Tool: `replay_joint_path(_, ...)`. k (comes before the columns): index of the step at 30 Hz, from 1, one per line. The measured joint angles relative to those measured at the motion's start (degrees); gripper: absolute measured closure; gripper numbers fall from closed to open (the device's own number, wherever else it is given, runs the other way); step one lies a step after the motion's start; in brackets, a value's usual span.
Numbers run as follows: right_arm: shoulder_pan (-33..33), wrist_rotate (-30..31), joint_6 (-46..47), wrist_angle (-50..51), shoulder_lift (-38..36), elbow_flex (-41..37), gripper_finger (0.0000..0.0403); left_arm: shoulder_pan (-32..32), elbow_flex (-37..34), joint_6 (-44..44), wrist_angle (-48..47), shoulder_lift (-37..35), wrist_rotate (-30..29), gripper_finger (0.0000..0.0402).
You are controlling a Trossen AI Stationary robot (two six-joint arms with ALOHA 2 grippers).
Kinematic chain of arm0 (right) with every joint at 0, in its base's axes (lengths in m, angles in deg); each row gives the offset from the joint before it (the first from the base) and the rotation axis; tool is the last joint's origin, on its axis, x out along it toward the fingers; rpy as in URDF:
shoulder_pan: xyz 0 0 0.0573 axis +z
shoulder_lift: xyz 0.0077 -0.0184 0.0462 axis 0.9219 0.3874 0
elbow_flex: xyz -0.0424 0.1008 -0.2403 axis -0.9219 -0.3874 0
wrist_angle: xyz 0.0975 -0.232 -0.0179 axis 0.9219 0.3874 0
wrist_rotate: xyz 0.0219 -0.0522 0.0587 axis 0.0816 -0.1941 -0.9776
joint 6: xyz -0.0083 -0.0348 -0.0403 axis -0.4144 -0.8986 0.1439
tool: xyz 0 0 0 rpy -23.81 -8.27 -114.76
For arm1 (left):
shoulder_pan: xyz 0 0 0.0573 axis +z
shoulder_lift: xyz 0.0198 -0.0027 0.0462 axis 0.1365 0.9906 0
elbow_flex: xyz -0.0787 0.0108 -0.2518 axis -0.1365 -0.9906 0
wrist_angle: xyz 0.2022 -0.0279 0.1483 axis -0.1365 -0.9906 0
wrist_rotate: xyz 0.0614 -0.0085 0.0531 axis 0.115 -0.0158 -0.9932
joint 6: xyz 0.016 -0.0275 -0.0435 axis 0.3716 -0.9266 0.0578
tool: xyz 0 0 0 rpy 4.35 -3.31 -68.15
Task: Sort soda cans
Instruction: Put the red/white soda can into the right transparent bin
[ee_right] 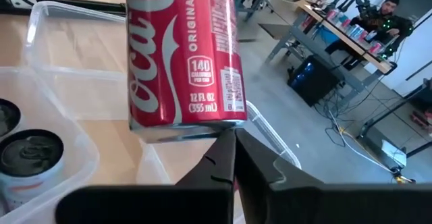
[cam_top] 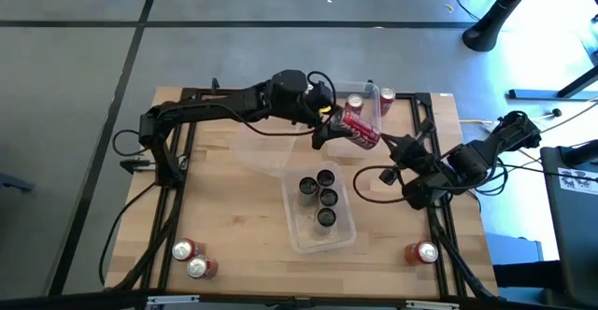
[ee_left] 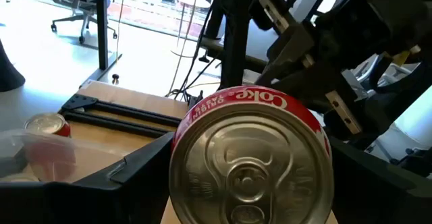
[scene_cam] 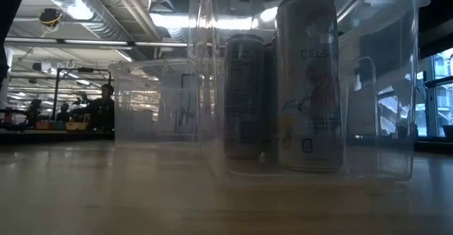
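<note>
High view: the wooden table (cam_top: pixel 234 207) is the biggest thing here, with black frame rails along its edges. Next in size are the two dark arms. The left one reaches from the left edge across the far half of the table, and its left gripper (cam_top: pixel 338 123) is clamped around a red Coca-Cola can (cam_top: pixel 361 129) held tilted in the air over the far right part of the table. The left wrist view looks straight at that can's silver top (ee_left: pixel 250 163), with a dark finger (ee_left: pixel 128 173) on either side of it. The right arm comes in from the right edge; its right gripper (cam_top: pixel 385 142) sits just beside the held can's lower end, fingers pressed together with nothing between them. In the right wrist view the closed fingertips (ee_right: pixel 233 158) meet right under the can's bottom rim (ee_right: pixel 185 126); whether they touch it I cannot tell.

A clear plastic bin (cam_top: pixel 297 240) near the table's middle holds four dark cans (cam_top: pixel 322 196) standing upright. A second clear bin (cam_top: pixel 374 100) at the far right holds a red can (cam_top: pixel 354 103), with another red can (cam_top: pixel 387 96) at its edge. Two red cans (cam_top: pixel 192 258) stand at the near left corner and one red can (cam_top: pixel 422 252) at the near right.
</note>
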Motion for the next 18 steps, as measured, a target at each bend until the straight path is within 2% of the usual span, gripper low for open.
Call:
replay_joint_path(6,0.2,-0.9,-1.1,0.6,-0.1,1.9,0.04,0.1,0.0,0.3,-1.2,0.0,0.0,0.0094)
replay_joint_path(13,-0.3,1.9,-5.7,-2.1,0.1,4.3,0.0401,0.1,-0.4,1.2,-2.6,0.5,-0.4,0.0094)
replay_joint_path(18,-1.5,-0.8,-6.0,-3.0,1.4,2.3,0.0401,0.0,-0.4,1.2,-1.2,0.7,-0.3,0.0094)
